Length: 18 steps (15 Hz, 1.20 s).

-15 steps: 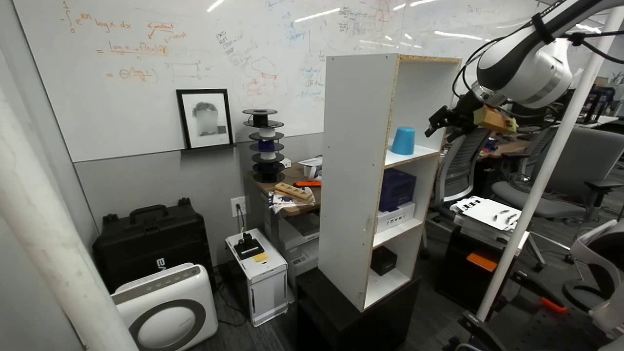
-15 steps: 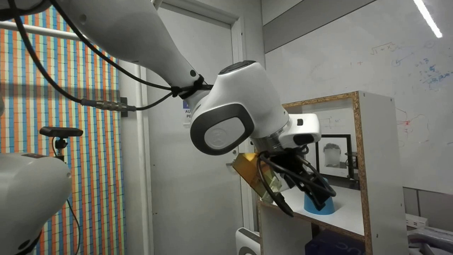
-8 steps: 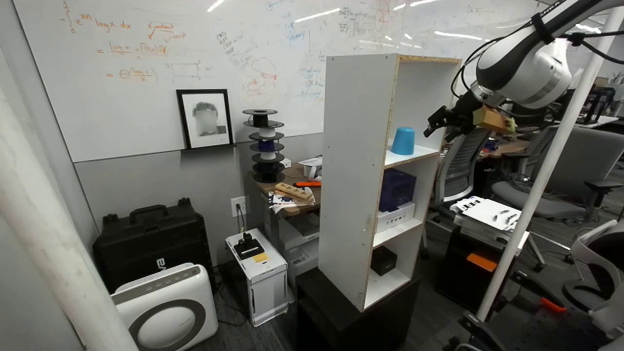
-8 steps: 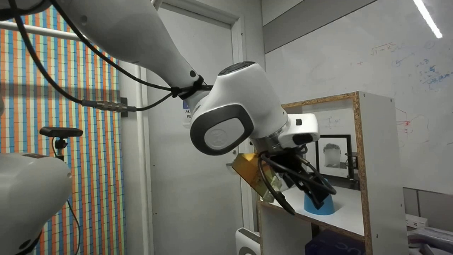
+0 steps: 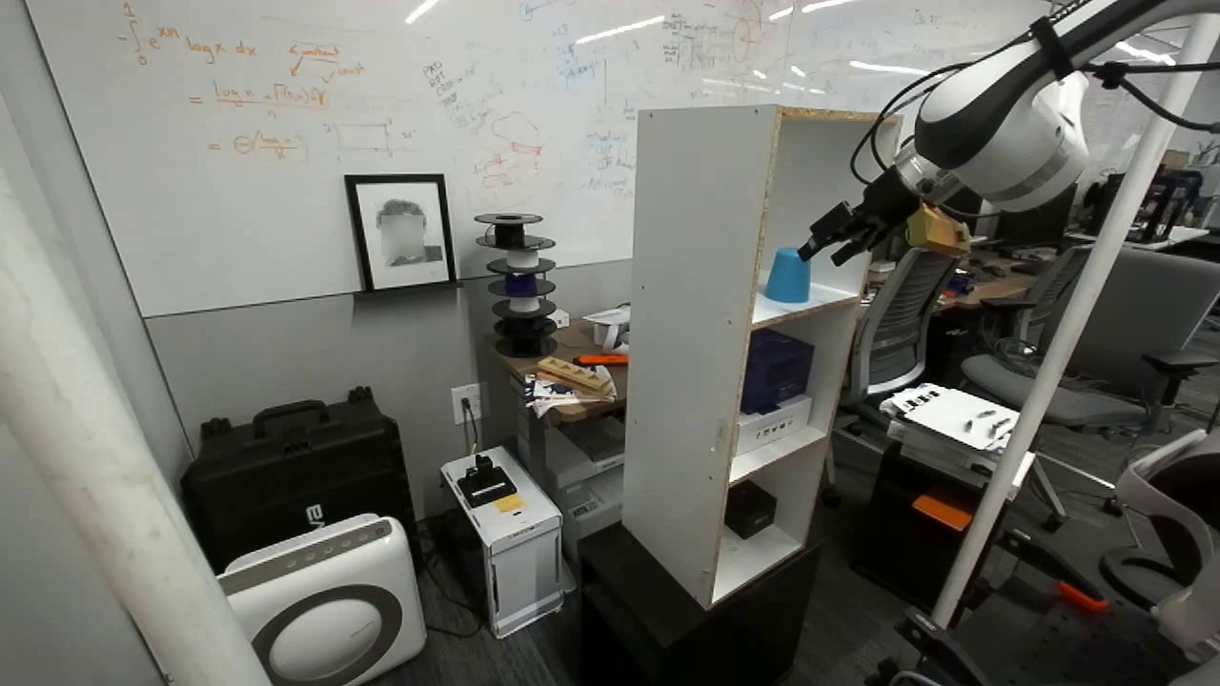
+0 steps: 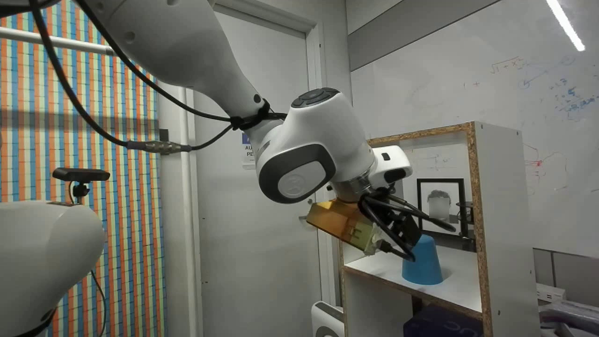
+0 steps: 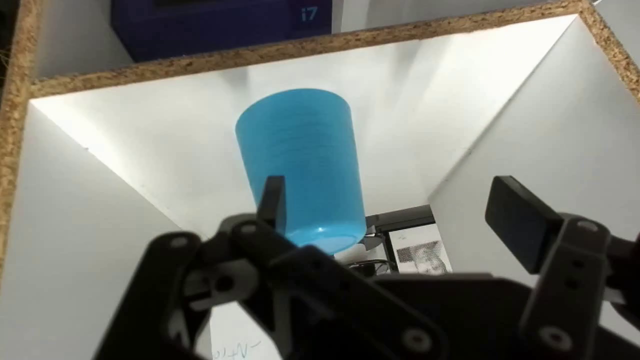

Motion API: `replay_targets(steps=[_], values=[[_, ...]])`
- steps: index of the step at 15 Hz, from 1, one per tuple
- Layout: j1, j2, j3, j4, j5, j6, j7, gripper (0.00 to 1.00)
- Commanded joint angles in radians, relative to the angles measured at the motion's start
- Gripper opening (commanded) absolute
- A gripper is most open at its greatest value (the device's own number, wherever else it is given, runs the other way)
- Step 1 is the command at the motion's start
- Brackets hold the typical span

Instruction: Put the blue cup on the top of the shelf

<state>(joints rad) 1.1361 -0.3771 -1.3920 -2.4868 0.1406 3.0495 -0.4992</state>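
Robotiq gripper [image 7: 397,214] has moved toward the blue cup [image 6: 422,264], jaws spread wide, holding nothing; cup stands inverted, long axis vertical.

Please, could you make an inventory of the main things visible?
Shelving unit: one, white, on black base
Cup: one, light blue, inverted, top compartment
i7 carton: one, dark blue, middle compartment
Lower carton: one, white, beneath it
Small box: one, black, bottom compartment
Framed portrait: one, monochrome, against whiteboard
Spools: several, mostly black, on desk
Air purifier: one, mostly white, floor
Hard case: one, black, behind purifier
Robot arm: one, mostly white, beside unit
Jaws: two, black, open near cup
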Motion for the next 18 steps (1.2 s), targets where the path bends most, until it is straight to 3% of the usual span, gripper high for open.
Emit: replay_targets(steps=[1, 6, 7, 10, 11, 13, 14, 15, 16, 18], values=[[0.131, -0.046, -0.133, 0.067, -0.012, 0.018, -0.079, 1.0], [0.38, -0.052, -0.394, 0.149, -0.019, 0.082, -0.123, 1.0], [0.429, -0.08, -0.452, 0.16, -0.129, 0.124, -0.048, 1.0], [0.63, -0.132, -0.641, 0.225, -0.243, 0.222, -0.003, 1.0], [0.7, -0.143, -0.691, 0.249, -0.19, 0.242, -0.055, 1.0], [0.805, -0.197, -0.771, 0.301, -0.195, 0.259, -0.052, 1.0], [0.841, -0.226, -0.81, 0.328, -0.269, 0.262, 0.008, 1.0], [0.867, -0.246, -0.824, 0.346, -0.279, 0.252, 0.015, 0.75], [0.879, -0.267, -0.826, 0.361, -0.293, 0.248, 0.029, 0.74], [0.87, -0.286, -0.798, 0.358, -0.305, 0.227, 0.066, 0.58]])
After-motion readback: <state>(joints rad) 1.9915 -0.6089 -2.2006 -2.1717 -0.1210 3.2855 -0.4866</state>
